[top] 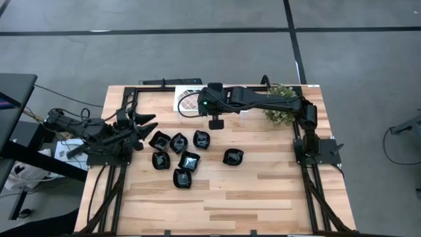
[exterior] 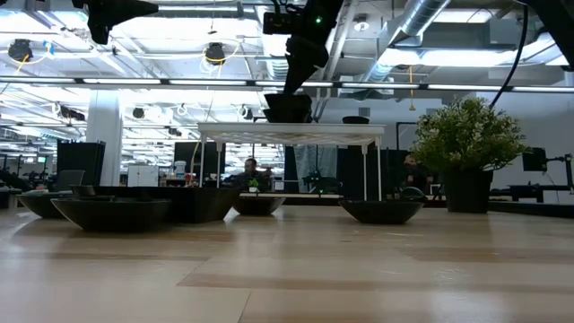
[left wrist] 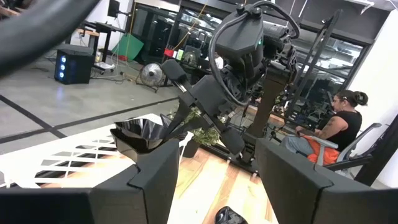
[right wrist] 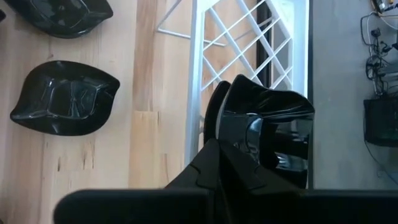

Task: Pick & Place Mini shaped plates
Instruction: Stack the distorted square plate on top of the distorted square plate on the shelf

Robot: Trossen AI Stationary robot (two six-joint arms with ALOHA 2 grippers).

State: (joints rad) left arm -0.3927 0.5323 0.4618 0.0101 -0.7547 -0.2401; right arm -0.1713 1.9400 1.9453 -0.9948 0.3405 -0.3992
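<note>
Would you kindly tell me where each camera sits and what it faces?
High: overhead, straight down; both arms, table, plates.
Low: table height, level toward the room; right gripper holds a plate above the white tray.
Left wrist: faces the right arm; own fingers frame it.
Right wrist: down on tray, held plate.
Shared: low and both wrist views show the held plate.

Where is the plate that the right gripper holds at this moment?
The held plate is clamped in the right gripper above the white lattice tray at the table's far edge, left of the green plant.
</note>
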